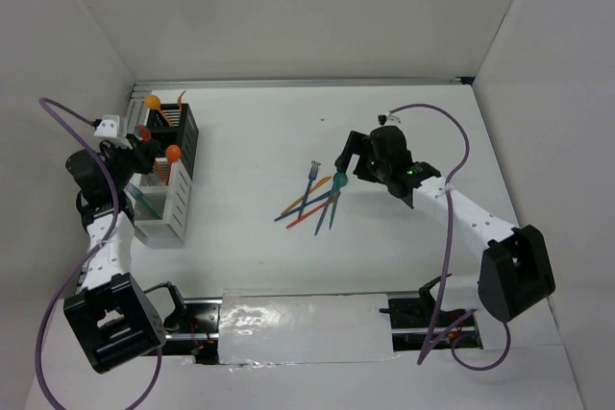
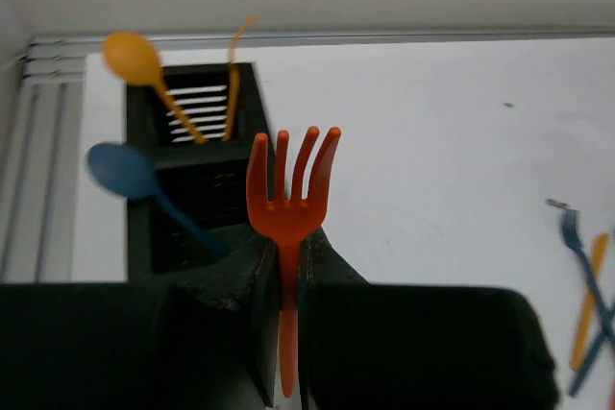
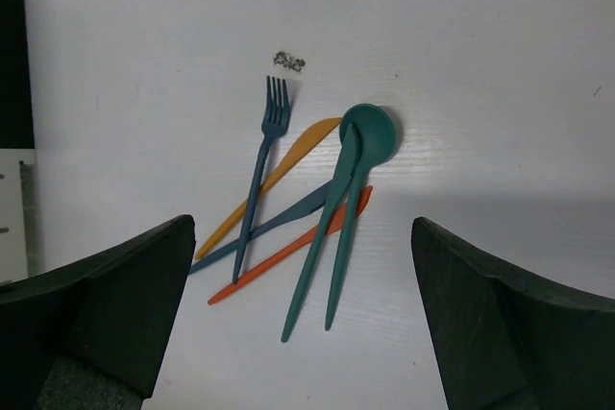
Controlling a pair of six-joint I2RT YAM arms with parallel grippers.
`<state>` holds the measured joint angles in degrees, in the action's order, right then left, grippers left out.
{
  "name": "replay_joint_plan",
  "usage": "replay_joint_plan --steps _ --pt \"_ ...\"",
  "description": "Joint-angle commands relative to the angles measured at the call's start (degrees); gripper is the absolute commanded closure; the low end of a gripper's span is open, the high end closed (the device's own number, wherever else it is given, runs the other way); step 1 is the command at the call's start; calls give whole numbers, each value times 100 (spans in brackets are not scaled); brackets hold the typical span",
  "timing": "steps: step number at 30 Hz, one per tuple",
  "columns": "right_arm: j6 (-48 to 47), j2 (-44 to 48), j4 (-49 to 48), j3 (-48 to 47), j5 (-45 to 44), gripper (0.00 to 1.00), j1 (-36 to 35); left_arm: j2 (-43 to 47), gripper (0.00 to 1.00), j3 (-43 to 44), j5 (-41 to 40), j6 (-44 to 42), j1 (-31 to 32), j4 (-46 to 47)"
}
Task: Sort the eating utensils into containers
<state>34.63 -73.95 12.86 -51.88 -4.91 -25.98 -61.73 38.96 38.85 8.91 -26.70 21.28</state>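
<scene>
The left gripper (image 2: 286,271) hangs by the bins (image 2: 192,156), pinching an orange fork (image 2: 288,201) upright. The right gripper (image 3: 303,276) hovers, tilted down over the loose cutlery (image 3: 332,201), jaws spread wide.

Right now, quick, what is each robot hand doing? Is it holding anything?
Left end effector: closed, holding the orange fork.
Right end effector: open, holding nothing.

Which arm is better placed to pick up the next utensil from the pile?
Right. The right claw, open, hovers over the pile; the left claw is shut on an orange fork by the containers.
</scene>
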Motion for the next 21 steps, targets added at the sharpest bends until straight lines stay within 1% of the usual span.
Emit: replay_joint_plan --steps 1,3,5,6,7,9,11,12,13,15,18,19,20,21 --pt "34 -295 -380 -244 86 0 101 197 97 -248 -604 -388 -266 912" --pt "35 -444 -538 -121 341 0 172 180 96 -503 -694 -425 -274 1299" --pt "44 -558 -758 1 341 0 207 162 93 -644 -704 -486 -257 1519" --pt "44 -620 -759 2 341 0 198 101 92 -635 -764 -382 -266 1581" --pt "44 -673 -820 2 341 0 216 74 87 -714 -948 -337 -266 1607" --pt "26 -874 -820 2 403 0 303 39 81 -732 -1011 -284 -266 1651" --pt "0 -980 -820 -50 403 0 321 21 62 -723 -906 -284 -266 1529" --pt "-9 -1015 -820 -51 403 0 321 30 51 -523 -879 -249 -266 1320" --pt "-18 -1007 -820 -51 403 0 313 47 37 -530 -888 -232 -274 1222" --pt "-18 -1007 -820 -51 403 0 313 91 31 -311 -835 -136 -257 1081" --pt "-44 -955 -751 2 403 0 321 319 21 -144 -818 -4 -257 625" --pt "-44 -928 -750 2 403 0 330 381 19 -73 -774 -12 -257 493" --pt "-70 -867 -698 54 403 0 339 486 16 23 -513 -47 -257 361" --pt "-88 -832 -697 55 403 0 339 504 9 276 -327 -73 -161 159"
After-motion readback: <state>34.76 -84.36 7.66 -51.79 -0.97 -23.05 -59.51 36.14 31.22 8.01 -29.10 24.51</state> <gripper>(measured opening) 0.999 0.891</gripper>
